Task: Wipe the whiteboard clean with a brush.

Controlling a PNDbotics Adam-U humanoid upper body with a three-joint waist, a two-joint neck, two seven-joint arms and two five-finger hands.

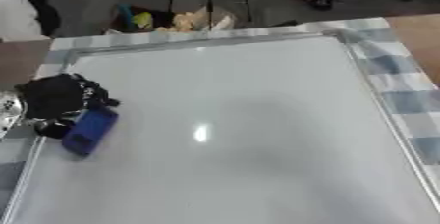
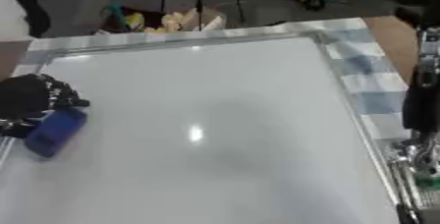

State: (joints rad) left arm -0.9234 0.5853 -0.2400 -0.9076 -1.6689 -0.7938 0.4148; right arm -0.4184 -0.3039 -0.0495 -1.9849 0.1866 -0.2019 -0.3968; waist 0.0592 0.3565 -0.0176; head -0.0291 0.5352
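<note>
The whiteboard (image 1: pixel 232 134) lies flat on the checked desk (image 1: pixel 412 100), its surface looking clean apart from glare. At its left edge the left hand (image 1: pixel 53 95) has its fingers (image 1: pixel 95 98) curled round the upper end of a blue brush (image 1: pixel 89 130), which rests on the board. The brush's long axis runs from the hand down and left, toward the board's left frame. The open board lies to the brush's right, so a sweep would likely go that way. The right arm (image 2: pixel 421 105) is held up beside the board's right edge; its hand cannot be made out.
</note>
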